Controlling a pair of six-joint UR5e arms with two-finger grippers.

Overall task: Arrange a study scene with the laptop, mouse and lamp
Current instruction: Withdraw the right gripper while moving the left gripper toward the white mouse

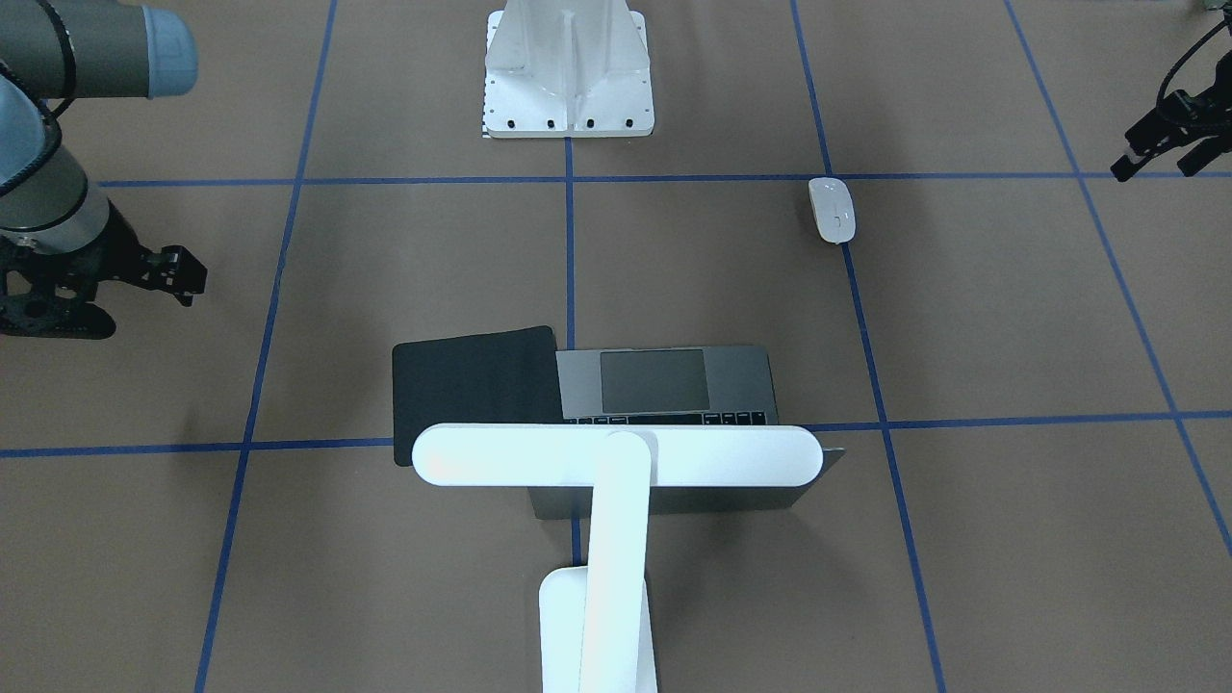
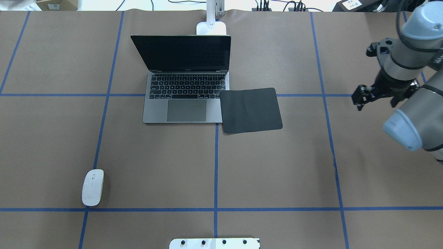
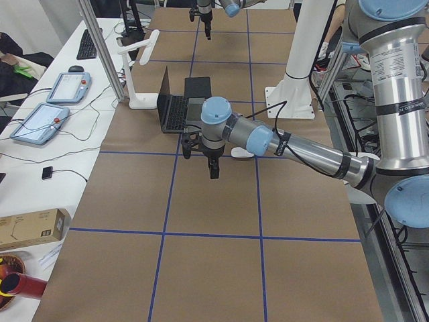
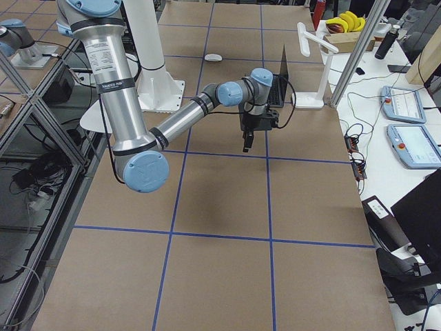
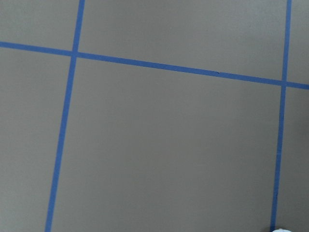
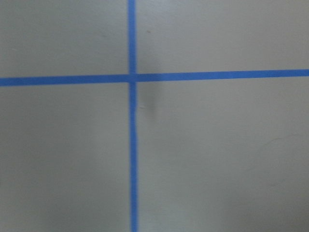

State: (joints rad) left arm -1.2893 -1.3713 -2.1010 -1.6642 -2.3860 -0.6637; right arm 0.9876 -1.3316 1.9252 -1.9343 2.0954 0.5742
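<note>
The laptop stands open at the far middle of the table, screen dark; the front view shows its trackpad. The white lamp stands behind it, its light bar over the lid; only its base shows from overhead. The white mouse lies alone at the near left, also in the front view. My left gripper hangs above the table to the left of the mouse, apparently open and empty. My right gripper hovers to the right of the mat, apparently open and empty.
A flat black mat lies against the laptop's right side, overlapping its corner. The white ribbed mount stands at the near middle edge. Blue tape lines grid the brown table. Both wrist views show bare table and tape, the left one also the mouse's edge.
</note>
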